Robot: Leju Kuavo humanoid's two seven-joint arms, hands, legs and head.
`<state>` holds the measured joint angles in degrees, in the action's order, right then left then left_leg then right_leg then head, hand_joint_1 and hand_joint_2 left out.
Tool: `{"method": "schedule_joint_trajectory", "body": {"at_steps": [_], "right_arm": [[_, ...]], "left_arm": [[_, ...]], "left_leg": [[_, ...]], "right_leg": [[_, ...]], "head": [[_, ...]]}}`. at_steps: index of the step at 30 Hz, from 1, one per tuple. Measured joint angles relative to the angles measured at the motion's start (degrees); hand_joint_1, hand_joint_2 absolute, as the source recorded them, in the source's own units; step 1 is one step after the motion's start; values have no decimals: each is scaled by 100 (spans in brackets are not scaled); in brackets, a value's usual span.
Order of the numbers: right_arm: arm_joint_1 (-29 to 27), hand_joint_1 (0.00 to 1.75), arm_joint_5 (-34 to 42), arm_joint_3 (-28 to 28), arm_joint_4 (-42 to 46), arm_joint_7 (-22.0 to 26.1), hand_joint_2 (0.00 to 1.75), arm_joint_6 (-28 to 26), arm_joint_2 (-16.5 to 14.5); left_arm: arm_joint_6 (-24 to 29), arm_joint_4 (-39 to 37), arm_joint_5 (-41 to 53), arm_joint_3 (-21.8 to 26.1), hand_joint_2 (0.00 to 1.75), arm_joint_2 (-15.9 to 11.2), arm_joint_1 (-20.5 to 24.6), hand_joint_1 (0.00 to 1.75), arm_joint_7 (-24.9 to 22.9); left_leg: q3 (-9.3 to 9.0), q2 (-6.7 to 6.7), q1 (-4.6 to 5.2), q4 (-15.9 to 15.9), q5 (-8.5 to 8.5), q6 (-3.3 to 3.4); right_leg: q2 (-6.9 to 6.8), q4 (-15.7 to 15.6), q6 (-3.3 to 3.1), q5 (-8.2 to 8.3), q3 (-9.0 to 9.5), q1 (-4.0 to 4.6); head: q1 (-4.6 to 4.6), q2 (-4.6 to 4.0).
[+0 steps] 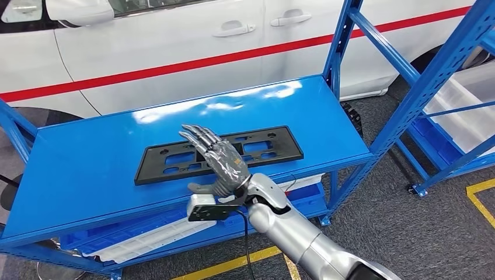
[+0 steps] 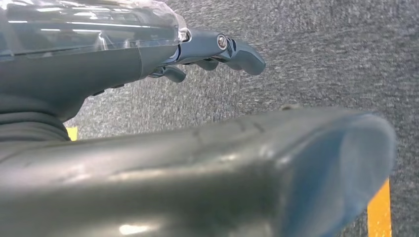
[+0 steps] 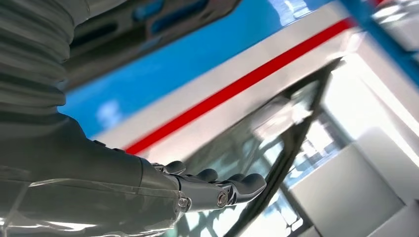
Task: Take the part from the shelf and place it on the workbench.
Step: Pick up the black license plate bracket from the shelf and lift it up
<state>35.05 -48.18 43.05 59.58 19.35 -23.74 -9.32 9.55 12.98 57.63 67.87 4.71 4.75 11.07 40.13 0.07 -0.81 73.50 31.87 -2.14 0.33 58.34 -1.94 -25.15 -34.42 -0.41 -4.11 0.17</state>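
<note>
The right hand (image 1: 219,160) hovers over the shelf's (image 1: 87,169) front edge, fingers straight and apart, holding nothing. The part (image 1: 280,150), a flat black slotted plate, lies mid-shelf beneath the fingertips. Left hand (image 2: 217,49): fingers loosely extended over grey floor (image 2: 321,54).

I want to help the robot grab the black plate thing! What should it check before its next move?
1. Black part lies flat on the blue shelf: ok.
2. Right hand holds nothing, fingers stretched out: ok.
3. Right hand is over the part: ok.
4. Fingers touching the part: cannot tell.
5. Left hand holds nothing, hanging above the floor: ok.
6. Workbench in sight for putting it down: cannot tell.
</note>
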Motion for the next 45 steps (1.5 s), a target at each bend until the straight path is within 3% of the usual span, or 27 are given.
{"method": "schedule_joint_trajectory", "body": {"at_steps": [3,5,8,9,10,12,14,15,16,18,19,20,24,26,28,29,30,31,32,34,35,38,40,43,44,45], "right_arm": [[417,0,-911,166,-646,-618,175,-394,-303],[662,0,-1407,259,-1166,-949,175,-561,-492],[838,0,-1756,348,-1852,-1152,175,-766,-724],[877,0,-1789,362,-2014,-1177,175,-801,-780],[915,0,-1805,371,-2145,-1191,175,-821,-821],[968,0,-1824,386,-2365,-1203,175,-841,-867],[977,0,-1830,404,-2527,-1207,175,-844,-881],[982,0,-1834,410,-2590,-1211,175,-846,-887],[993,0,-1853,414,-2641,-1221,175,-852,-898],[1036,0,-1946,423,-2729,-1295,175,-889,-937],[1061,0,-2010,431,-2772,-1353,175,-914,-959],[1080,0,-2069,441,-2815,-1419,175,-935,-980],[1108,0,-2161,497,-2939,-1639,175,-907,-1035],[1130,0,-2156,545,-2979,-1683,175,-831,-1068],[1142,0,-2145,589,-3046,-1704,175,-719,-1083],[1142,0,-2136,604,-3100,-1712,175,-661,-1085],[1142,0,-2123,614,-3162,-1710,175,-612,-1084],[1147,0,-2103,619,-3222,-1693,175,-572,-1084],[1156,0,-2079,620,-3275,-1666,175,-547,-1084],[1194,0,-2043,620,-3357,-1609,175,-526,-1081],[1214,0,-2034,620,-3394,-1590,175,-520,-1077],[1251,0,-2028,619,-3479,-1573,175,-506,-1069],[1292,0,-2030,618,-3520,-1578,175,-480,-1061],[1329,0,-2179,617,-3582,-1663,175,-390,-1017],[1324,0,-2299,619,-3608,-1726,175,-351,-994],[1320,0,-2434,623,-3635,-1796,175,-314,-971]], "left_arm": [[5,0,36,-3,0,-34,12,0,-1],[15,0,35,-4,0,-48,23,0,-4],[30,0,24,-1,0,-51,13,0,-8],[32,0,21,-1,0,-52,11,0,-9],[33,0,19,0,0,-52,12,0,-9],[36,0,19,0,0,-54,14,0,-10],[39,0,19,0,0,-56,8,0,-10],[39,0,19,1,0,-56,4,0,-10],[39,0,19,1,0,-56,1,0,-10],[39,0,19,2,0,-54,2,0,-9],[39,0,19,1,0,-52,4,0,-8],[40,0,23,2,0,-52,5,0,-8],[44,0,36,2,0,-57,6,0,-8],[44,0,38,2,0,-61,5,0,-8],[44,0,44,2,0,-60,0,0,-8],[43,0,48,2,0,-61,-6,0,-8],[42,0,51,2,0,-63,-13,0,-8],[40,0,55,2,0,-68,-18,0,-8],[37,0,58,2,0,-73,-21,0,-9],[28,0,63,2,0,-81,-17,0,-9],[26,0,67,2,0,-83,-15,0,-10],[20,0,75,2,0,-83,-22,0,-10],[8,0,76,2,0,-81,-22,0,-9],[-8,0,87,2,0,-86,-16,0,-2],[-10,0,93,3,0,-88,-18,0,6],[-11,0,99,3,0,-89,-21,0,17]], "left_leg": [[-506,0,12,-1120,-548,68],[-684,-7,36,-1522,-651,122],[-699,-22,26,-1571,-674,209],[-705,-20,12,-1593,-690,244],[-711,-16,-3,-1612,-703,275],[-707,-11,0,-1613,-703,308],[-709,-15,3,-1606,-696,314],[-715,-18,3,-1601,-689,312],[-725,-21,3,-1594,-678,304],[-735,-25,15,-1570,-646,268],[-731,-26,24,-1560,-634,244],[-725,-26,33,-1556,-624,216],[-700,-23,14,-1476,-534,88],[-472,-21,-1,-973,-241,40],[-102,-21,-11,-216,77,0],[19,-20,-14,11,116,-13],[50,-20,-17,35,47,-19],[-35,-20,-22,-177,-127,-19],[-203,-19,-28,-559,-355,-15],[-534,-25,-26,-1278,-642,21],[-613,-30,-17,-1460,-684,53],[-632,-35,-4,-1543,-690,168],[-641,-27,-21,-1573,-717,241],[-641,-18,-17,-1579,-721,298],[-642,-20,-14,-1577,-719,302],[-643,-22,-13,-1572,-716,304]], "right_leg": [[10,25,21,-13,1,20],[7,32,66,-14,-11,39],[-2,49,156,-32,-20,45],[-3,154,187,-110,-66,44],[-4,378,216,-248,-168,40],[-5,1131,258,-614,-527,17],[-6,1677,282,-746,-811,0],[-6,1637,282,-644,-806,-6],[-7,1363,273,-452,-687,-10],[-11,544,224,-73,-305,1],[-13,251,197,20,-171,9],[-12,95,172,43,-104,21],[-11,-11,50,48,-61,20],[-20,-49,4,60,-36,-3],[-21,-48,-13,55,-34,2],[-20,-46,-17,51,-32,5],[-18,-41,-16,47,-29,6],[-13,-35,-10,42,-23,5],[-6,-24,2,33,-17,4],[9,5,44,14,-25,24],[14,14,70,10,-35,35],[18,24,161,5,-50,33],[10,253,221,-156,-148,23],[0,1308,266,-665,-641,11],[-1,1583,271,-740,-776,9],[-1,1658,268,-707,-820,7]], "head": [[0,0],[1,0],[1,0],[1,0],[1,0],[1,0],[1,0],[1,0],[1,0],[1,0],[0,0],[0,0],[-1,0],[-2,0],[-2,0],[-2,0],[-2,0],[-2,0],[-2,0],[-2,0],[-2,0],[-2,0],[-1,0],[0,0],[0,0],[0,0]]}}
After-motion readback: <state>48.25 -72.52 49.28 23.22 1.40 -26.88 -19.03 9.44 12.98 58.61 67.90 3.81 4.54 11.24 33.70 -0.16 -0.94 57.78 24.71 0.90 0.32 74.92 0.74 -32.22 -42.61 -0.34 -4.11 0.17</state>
